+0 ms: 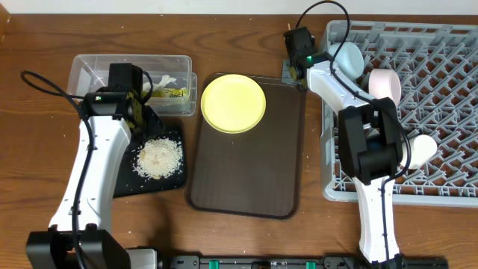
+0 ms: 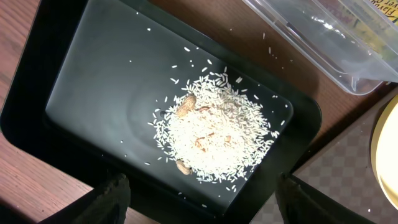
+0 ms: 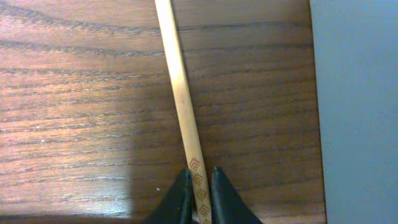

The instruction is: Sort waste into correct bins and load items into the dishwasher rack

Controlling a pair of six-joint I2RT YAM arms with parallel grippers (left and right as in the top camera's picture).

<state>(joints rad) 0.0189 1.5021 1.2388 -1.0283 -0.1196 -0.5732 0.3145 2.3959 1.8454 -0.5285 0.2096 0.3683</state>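
- Left end effector (image 2: 202, 202): fingers spread wide and holding nothing, hovering over the black tray (image 2: 87, 81).
- Rice-like food bits (image 2: 214, 140): heaped toward the right end of the black tray, with a few brown pieces among them.
- Brown serving tray (image 1: 254, 172): on the worktop (image 1: 45, 164), between the black tray and the dishwasher rack (image 1: 441, 112). The yellow plate (image 1: 233, 103) lies on its far left corner.
- Dishwasher rack: holds the cup (image 1: 422, 148), the white bowl (image 1: 385, 84) and, farthest, the light blue bowl (image 1: 347, 56).
- Clear tub (image 1: 86, 71): just beyond the black tray, containing the snack wrapper (image 1: 174, 93) and the white scrap (image 1: 164, 80).
- Right end effector (image 3: 199, 186): fingers pinched narrow on a wooden chopstick (image 3: 180, 93), at the serving tray's far right corner, beside the rack.
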